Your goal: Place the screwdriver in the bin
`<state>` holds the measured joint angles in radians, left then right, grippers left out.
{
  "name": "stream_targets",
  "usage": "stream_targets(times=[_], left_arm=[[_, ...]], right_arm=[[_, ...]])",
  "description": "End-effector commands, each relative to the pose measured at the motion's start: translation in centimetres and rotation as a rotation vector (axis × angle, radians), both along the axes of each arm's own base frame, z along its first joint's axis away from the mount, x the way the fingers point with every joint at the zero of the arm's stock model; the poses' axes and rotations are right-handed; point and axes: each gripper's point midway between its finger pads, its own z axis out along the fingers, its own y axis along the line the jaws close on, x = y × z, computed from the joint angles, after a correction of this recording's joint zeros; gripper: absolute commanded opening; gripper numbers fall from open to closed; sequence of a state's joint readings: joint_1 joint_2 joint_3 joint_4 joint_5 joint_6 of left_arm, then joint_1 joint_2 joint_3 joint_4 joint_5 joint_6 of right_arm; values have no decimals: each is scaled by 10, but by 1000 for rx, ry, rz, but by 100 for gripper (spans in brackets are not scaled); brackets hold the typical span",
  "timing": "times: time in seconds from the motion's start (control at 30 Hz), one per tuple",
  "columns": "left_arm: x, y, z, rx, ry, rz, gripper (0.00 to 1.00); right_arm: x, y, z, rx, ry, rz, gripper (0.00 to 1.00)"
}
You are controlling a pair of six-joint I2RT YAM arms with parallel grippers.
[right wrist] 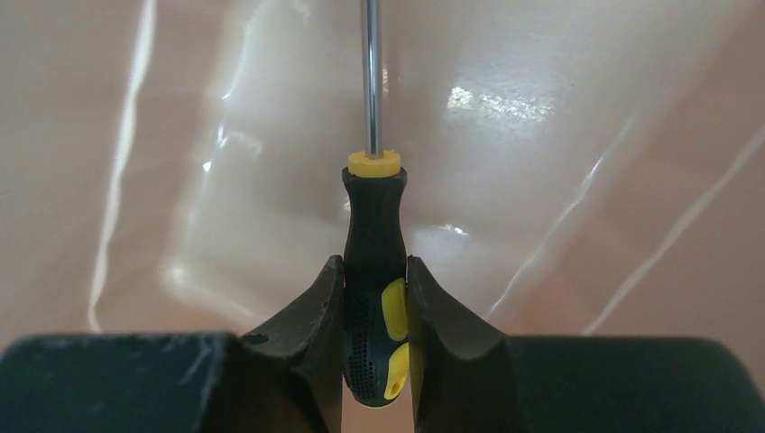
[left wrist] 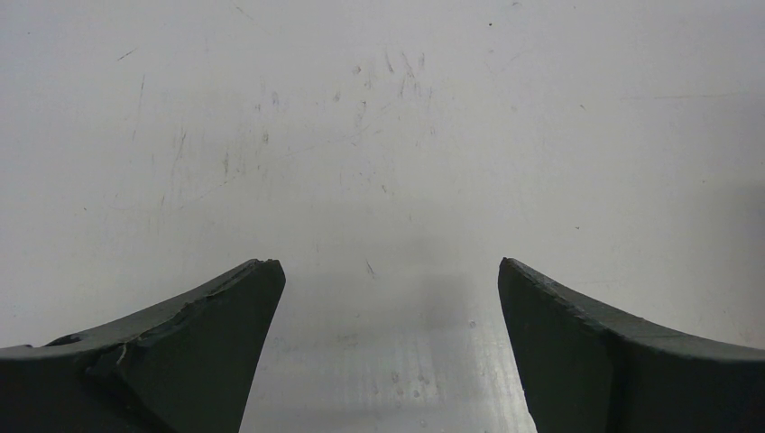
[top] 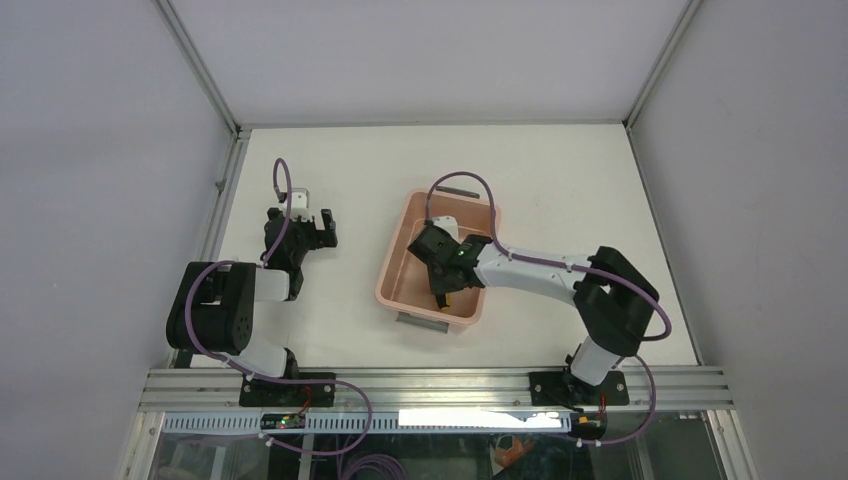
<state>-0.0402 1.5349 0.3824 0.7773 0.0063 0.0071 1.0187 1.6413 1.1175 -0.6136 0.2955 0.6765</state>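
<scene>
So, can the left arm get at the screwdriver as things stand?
Probably not cleanly. The right gripper is shut on the screwdriver at its handle, inside the bin, covering most of it. The left gripper is open over the table, left of the bin; only the shaft looks free.

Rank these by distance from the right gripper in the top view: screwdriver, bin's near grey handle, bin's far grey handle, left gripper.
1. screwdriver, held in the right gripper inside the bin.
2. near grey handle, bin's front end.
3. far grey handle, bin's back end.
4. left gripper, off left beyond the bin.
</scene>
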Motion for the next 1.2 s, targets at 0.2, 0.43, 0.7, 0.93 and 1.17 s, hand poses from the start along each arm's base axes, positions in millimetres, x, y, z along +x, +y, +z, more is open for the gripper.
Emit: stream_targets(times=[0.2,0.43,0.7,0.93,1.17], left_arm=[[4,-5,17,-20,-54,-10,99],[4,-5,17,-20,-55,-9,99],[4,-5,17,-20,-56,-10,99],[4,-5,17,-20,-54,-10,99],[4,-5,17,-20,-54,-11,99]], right_arm=[[18,12,-4,24,20,-50,35],[32,15,68,65,-90,-4,50],[72,-36,195,75,-407,-23,86],[105,-158,223,-60,-437,-268,99],[105,-282,215,-179,-391,-605,99]])
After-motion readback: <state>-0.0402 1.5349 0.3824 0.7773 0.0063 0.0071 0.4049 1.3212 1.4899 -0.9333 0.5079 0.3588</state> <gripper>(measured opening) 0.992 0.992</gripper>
